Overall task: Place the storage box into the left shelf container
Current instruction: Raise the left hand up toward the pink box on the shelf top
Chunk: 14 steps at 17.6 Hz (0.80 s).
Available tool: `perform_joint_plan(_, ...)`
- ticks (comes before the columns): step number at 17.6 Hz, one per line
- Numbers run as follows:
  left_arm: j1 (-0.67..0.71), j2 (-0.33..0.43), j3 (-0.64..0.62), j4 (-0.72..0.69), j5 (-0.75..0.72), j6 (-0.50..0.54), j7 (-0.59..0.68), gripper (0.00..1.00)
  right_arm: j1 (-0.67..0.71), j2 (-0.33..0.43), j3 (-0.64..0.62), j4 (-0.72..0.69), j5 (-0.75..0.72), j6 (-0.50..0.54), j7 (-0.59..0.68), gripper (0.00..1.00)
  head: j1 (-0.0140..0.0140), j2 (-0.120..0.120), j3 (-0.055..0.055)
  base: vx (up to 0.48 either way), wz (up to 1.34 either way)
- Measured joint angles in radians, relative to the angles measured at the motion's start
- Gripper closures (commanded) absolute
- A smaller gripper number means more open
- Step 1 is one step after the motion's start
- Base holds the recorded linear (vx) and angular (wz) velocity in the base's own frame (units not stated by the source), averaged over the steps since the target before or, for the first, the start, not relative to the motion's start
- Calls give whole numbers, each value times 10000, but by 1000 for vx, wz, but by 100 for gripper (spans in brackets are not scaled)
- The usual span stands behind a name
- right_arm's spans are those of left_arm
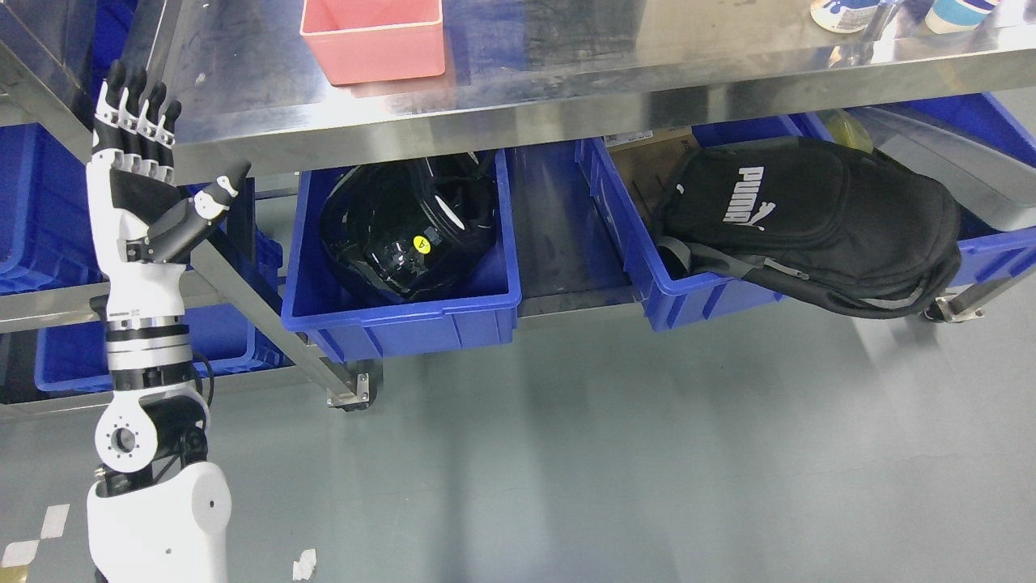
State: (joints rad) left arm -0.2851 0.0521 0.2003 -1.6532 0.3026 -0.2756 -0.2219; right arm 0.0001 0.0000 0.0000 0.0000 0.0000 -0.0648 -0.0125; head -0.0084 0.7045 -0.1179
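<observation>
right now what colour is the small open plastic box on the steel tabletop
Pink to light red, seen in the head view: the small open plastic box on the steel tabletop.
</observation>
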Motion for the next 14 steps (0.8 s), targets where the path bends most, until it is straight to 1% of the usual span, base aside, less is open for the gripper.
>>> perform_joint_plan(5,-102,32,-139,6,-8,5,10,0,0,0,0,0,0,0,15,0,0,0,0,0,0)
perform_joint_plan(7,-317,167,-122,10,-20,178,-282,0,0,0,0,0,0,0,32,0,0,0,0,0,0)
perform_joint_plan(9,-704,424,-36,48,-70,845,-1007,0,0,0,0,0,0,0,37,0,0,0,0,0,0)
perform_joint_plan(10,-1075,643,36,121,-106,1314,-1773,0,0,0,0,0,0,0,37,0,0,0,0,0,0)
perform_joint_plan(14,-2662,1643,44,606,-290,1902,-3724,0,0,0,0,0,0,-2,12,0,0,0,0,0,0)
